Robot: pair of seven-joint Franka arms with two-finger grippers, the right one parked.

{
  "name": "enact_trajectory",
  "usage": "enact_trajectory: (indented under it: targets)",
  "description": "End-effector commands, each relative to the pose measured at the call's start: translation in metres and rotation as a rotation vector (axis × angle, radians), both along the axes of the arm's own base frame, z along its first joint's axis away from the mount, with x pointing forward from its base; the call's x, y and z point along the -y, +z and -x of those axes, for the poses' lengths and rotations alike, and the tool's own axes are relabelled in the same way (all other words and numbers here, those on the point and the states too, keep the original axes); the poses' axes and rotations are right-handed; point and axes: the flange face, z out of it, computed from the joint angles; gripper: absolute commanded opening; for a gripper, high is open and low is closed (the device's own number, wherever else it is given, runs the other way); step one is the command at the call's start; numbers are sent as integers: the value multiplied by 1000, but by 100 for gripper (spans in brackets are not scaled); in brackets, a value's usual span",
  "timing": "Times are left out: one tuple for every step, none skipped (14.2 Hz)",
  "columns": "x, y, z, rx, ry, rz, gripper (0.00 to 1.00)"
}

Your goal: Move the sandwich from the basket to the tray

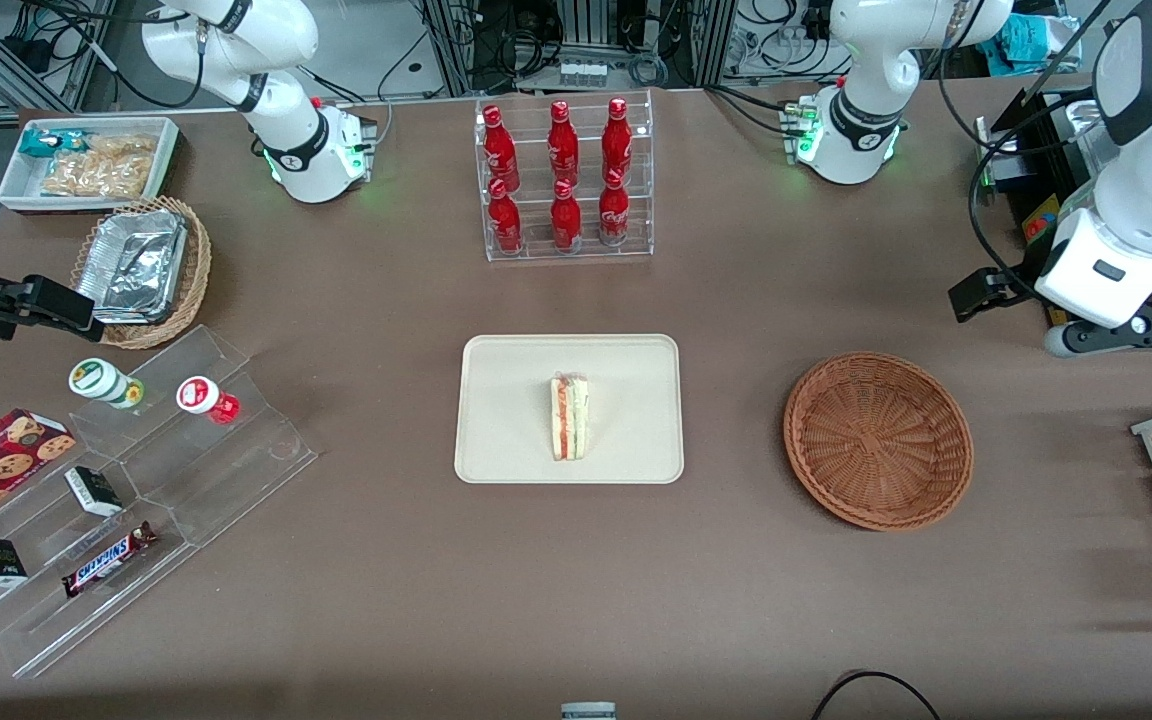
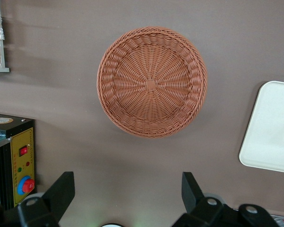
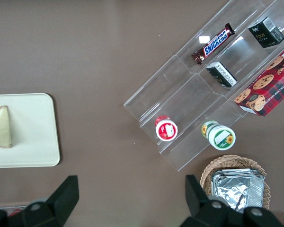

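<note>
Lying on its side mid-way on the flat cream-beige rectangular tray (image 1: 496, 440): the wrapped triangular white-bread sandwich (image 1: 569, 417). Sitting beside the tray, toward the working arm's end: the round reddish-brown wicker basket (image 1: 877, 439) (bare weave showing). Hanging above the basket, fingers (image 2: 61, 191) spread wide, gripping nothing: the left gripper (image 2: 128, 194). Standing farther from the camera than the tray: a clear rack of red bottles (image 1: 562, 175).

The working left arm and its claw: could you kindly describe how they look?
The left arm has glossy white rounded shells with dark grey-black joint bands; its base glows green, with black cables nearby. The claw has two black, angular, wedge-shaped fingers on a black body with silver screws. It is at the working arm's end of the table, above the empty basket.
</note>
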Motion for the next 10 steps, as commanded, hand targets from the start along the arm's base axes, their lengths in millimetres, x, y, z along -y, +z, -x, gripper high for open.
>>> enact_trajectory:
  targets:
    - [-3, 20, 8, 26, -49, 34, 100]
    - [-9, 20, 9, 20, -58, 44, 100]
    - [-16, 22, 9, 21, -69, 68, 100]
    - [-15, 27, 11, 26, -95, 101, 100]
    - [-17, 29, 13, 29, -104, 103, 100]
    - [-17, 31, 14, 29, -108, 101, 100]
    - [-17, 30, 14, 28, -108, 101, 100]
    - [-17, 30, 14, 26, -108, 100, 100]
    - [-17, 30, 14, 28, -111, 100, 100]
    - [-17, 30, 14, 28, -111, 100, 100]
